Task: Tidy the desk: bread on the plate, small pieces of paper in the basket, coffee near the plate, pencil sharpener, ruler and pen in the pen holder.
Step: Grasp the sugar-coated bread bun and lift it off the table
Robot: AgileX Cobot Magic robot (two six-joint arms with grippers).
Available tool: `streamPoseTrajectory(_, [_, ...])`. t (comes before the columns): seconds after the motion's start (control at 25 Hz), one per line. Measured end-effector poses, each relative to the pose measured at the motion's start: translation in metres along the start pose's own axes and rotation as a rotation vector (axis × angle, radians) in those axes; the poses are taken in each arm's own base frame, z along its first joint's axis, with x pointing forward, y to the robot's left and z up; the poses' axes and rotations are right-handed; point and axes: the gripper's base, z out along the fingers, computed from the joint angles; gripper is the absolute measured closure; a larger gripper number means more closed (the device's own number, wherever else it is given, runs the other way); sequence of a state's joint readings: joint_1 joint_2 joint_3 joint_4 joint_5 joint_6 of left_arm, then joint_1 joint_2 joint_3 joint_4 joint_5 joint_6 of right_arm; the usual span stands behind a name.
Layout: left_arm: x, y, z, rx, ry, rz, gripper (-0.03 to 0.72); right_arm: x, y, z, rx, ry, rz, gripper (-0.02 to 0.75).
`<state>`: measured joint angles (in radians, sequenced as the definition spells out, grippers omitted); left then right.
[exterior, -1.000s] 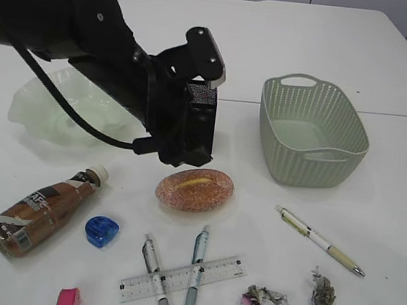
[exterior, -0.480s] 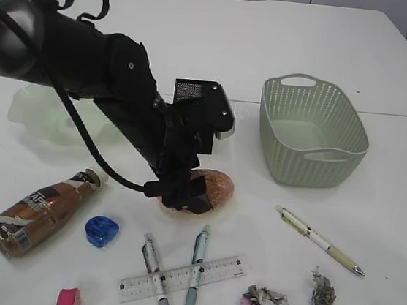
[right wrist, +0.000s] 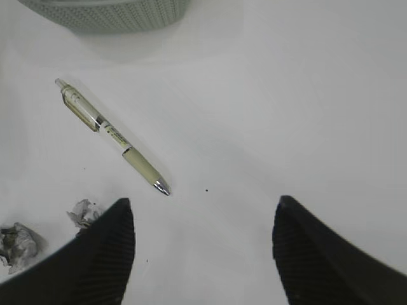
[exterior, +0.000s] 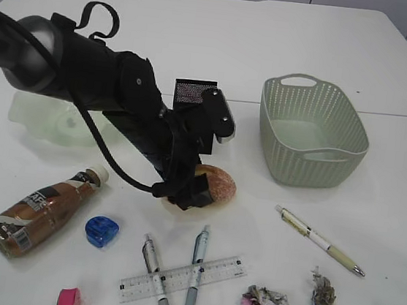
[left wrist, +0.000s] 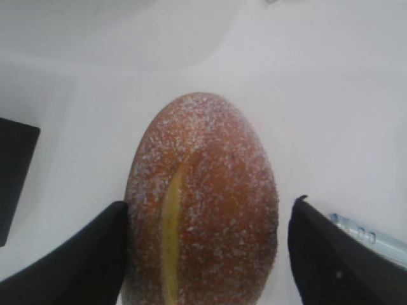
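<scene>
Straddling: left gripper (left wrist: pixel 203 254) has its jaws apart on either side of the bread (left wrist: pixel 202 203); one finger touches, the other stands just off. Not yet clamped.
Right gripper (right wrist: pixel 203 254): jaws apart, empty, hovering over bare table near a pen (right wrist: pixel 111 136).
Bread position: on the table, between plate (exterior: pixel 35 115) and basket (exterior: pixel 312 132).
Doing it well: centre the loaf, squeeze gently, lift straight.
Neighbours: pen holder (exterior: pixel 194 91) behind the arm; bottle (exterior: pixel 42 211), ruler (exterior: pixel 182 279) nearby.
Obstruction: none obvious toward the plate.
</scene>
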<state>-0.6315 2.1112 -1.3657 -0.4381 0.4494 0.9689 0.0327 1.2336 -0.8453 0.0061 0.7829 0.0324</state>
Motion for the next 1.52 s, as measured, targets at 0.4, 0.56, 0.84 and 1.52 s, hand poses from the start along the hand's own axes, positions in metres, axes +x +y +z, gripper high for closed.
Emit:
streamPoseTrajectory(0.4, [-0.001,0.001,0.000,-0.004,-0.004,0.001,0.391,-0.001,0.000,0.009,0.001,0.028,0.000,0.239])
streamPoseTrajectory(0.56, [-0.001,0.001,0.000,-0.003,-0.003,0.000,0.412,-0.001,0.000,0.009,0.001,0.026,0.000,0.239])
streamPoseTrajectory(0.84, [-0.001,0.001,0.000,-0.004,-0.003,0.002,0.416,-0.001,0.000,0.009,0.001,0.026,0.000,0.239])
streamPoseTrajectory(1.52, [-0.019,0.002,-0.056,-0.059,-0.042,0.114,0.416,-0.001,0.000,0.009,0.001,0.026,0.000,0.239])
